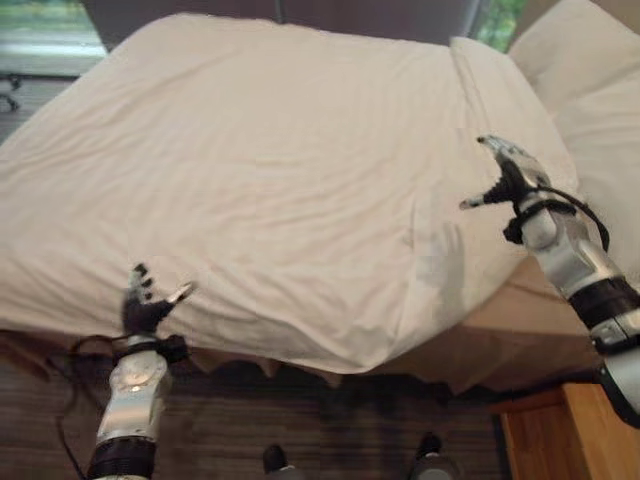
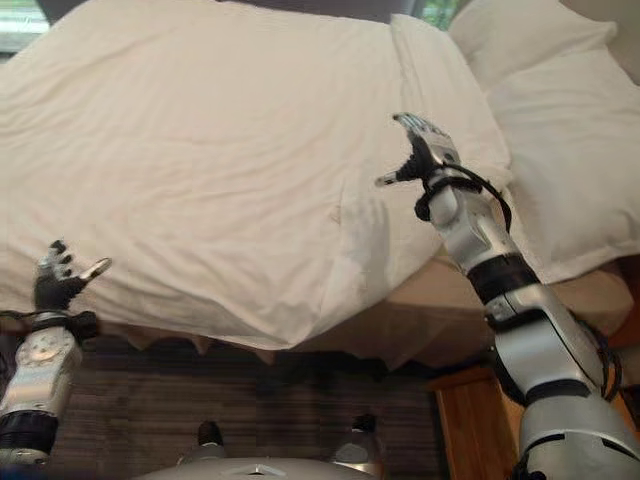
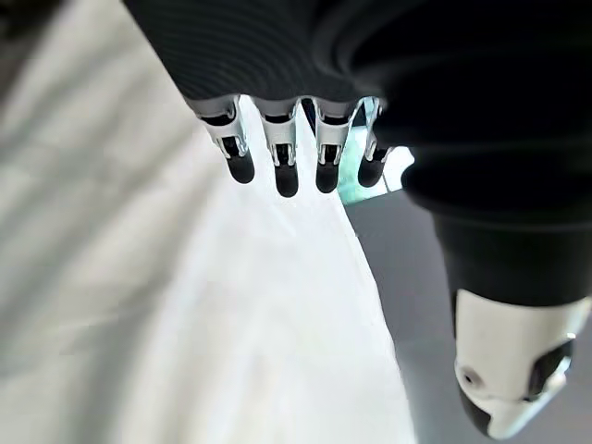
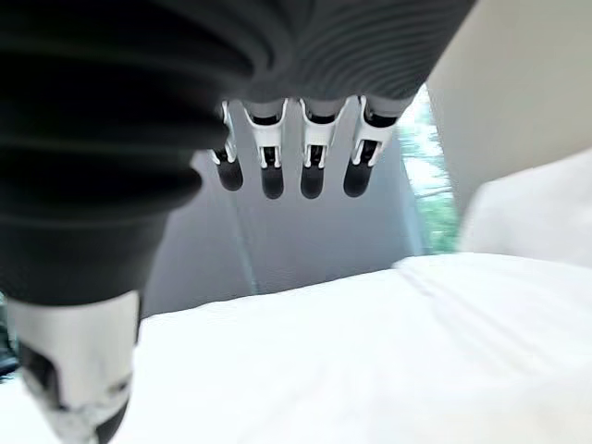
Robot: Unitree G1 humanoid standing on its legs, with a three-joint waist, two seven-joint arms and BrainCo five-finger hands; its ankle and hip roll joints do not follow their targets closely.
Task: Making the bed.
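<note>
Across the bed, a white, lightly creased duvet (image 1: 280, 180) lies spread with both hands hovering free of it.

Its near edge hangs over the side of the bed and sags into an uneven fold at the near right corner, where the beige mattress side (image 1: 520, 330) is left bare; two white pillows (image 2: 560, 130) sit at the head end on the right. Over that right part the right hand (image 2: 425, 145) is raised with fingers straight and thumb apart, holding nothing. By the near edge the left hand (image 1: 145, 305) is likewise spread and empty, just off the cloth. I judge the step to be the straightening of the cover, between grasps. Next, each hand likely needs to close on the hanging edge and draw it level, pulling the right corner down over the bare mattress.
</note>
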